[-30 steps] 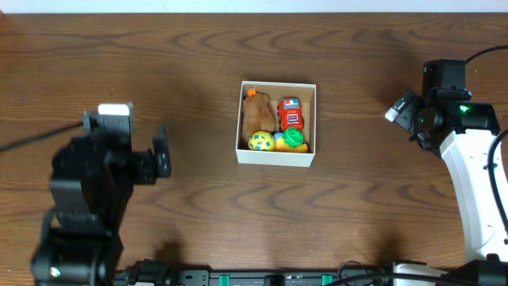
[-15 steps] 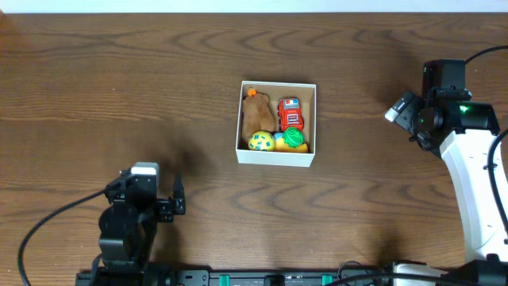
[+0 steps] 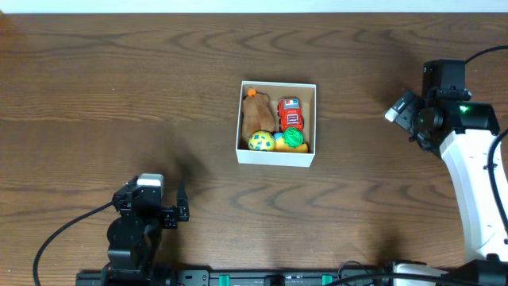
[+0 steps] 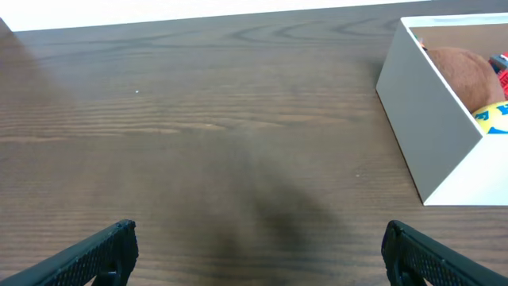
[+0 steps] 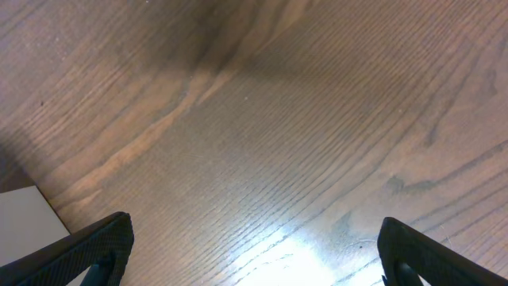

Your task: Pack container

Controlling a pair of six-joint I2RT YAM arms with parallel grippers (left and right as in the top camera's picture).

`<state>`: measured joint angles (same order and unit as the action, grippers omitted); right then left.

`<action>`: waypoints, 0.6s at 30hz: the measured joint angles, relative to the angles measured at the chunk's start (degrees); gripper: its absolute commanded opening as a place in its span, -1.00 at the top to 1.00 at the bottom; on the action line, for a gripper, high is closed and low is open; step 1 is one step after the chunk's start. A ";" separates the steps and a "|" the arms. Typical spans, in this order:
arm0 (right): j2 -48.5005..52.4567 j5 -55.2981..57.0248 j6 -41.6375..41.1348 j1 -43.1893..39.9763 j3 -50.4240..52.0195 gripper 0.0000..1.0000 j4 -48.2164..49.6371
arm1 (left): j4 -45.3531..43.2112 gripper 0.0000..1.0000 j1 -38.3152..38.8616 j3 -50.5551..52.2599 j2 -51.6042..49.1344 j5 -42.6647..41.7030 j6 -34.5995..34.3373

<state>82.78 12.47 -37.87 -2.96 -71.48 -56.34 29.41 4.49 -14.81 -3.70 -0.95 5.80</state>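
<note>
The container sits mid-tabletop, holding a brown plush toy, a red car and a ball, while the left tool and the right tool, both apart from it, stand wide open and empty.

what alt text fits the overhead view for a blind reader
A small white-walled container sits centred on a dark wood table, holding a brown toy, a red toy car, a yellow ball and a green toy. The left arm is at bottom left, the right arm at the right edge, both away from it.
</note>
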 measured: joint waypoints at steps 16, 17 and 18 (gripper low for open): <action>0.00 0.00 -0.02 0.00 0.00 -0.98 0.00 | 0.17 -0.96 0.00 5.31 0.24 0.00 0.02; 0.00 0.00 -0.02 0.00 0.02 -0.98 0.00 | 0.50 -0.96 0.00 5.88 0.15 -0.13 0.00; 0.00 0.00 -0.02 0.00 0.02 -0.98 -0.07 | 0.07 -0.96 0.00 5.86 -0.02 -0.17 0.00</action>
<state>82.78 12.47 -37.89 -2.96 -71.46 -56.40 29.47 4.49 -8.95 -3.73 -1.13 5.80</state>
